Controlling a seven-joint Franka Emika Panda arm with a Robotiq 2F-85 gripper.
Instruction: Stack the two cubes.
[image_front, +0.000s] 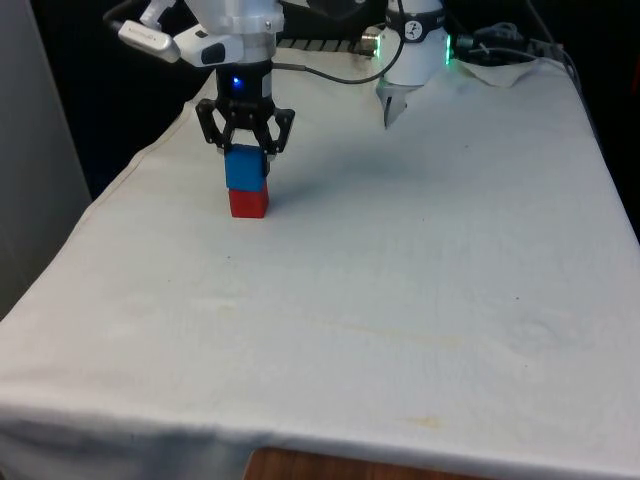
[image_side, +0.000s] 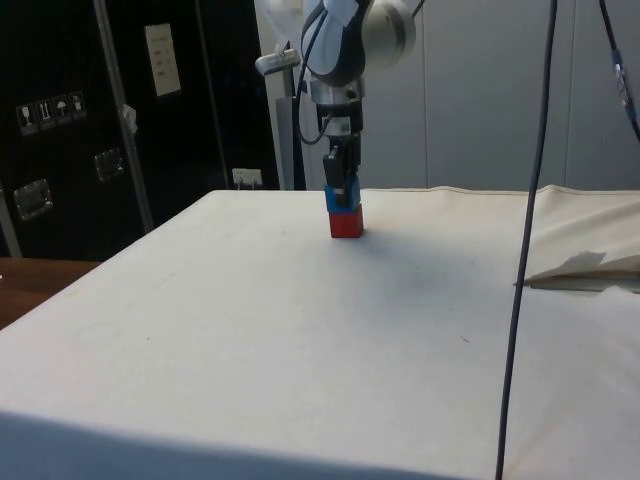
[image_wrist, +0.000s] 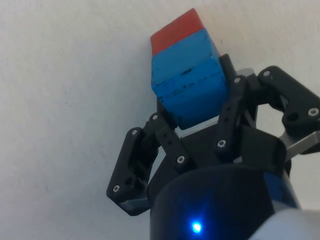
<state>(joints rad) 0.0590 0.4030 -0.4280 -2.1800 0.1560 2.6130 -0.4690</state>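
The blue cube (image_front: 245, 167) sits squarely on top of the red cube (image_front: 248, 203), which rests on the table (image_front: 400, 280) toward the front view's left. The end effector (image_front: 245, 150) stands directly over the red cube, its fingers (image_wrist: 165, 137) clenched on the blue cube's upper sides, grasping it just above the red one.

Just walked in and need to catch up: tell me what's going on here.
The robot arm is stacking two cubes on the table. The blue cube sits on top of the red cube, which rests on the white cloth. The gripper is right over the stack, its fingers on either side of the blue cube. It is still gripping the cube and hasn't let go.
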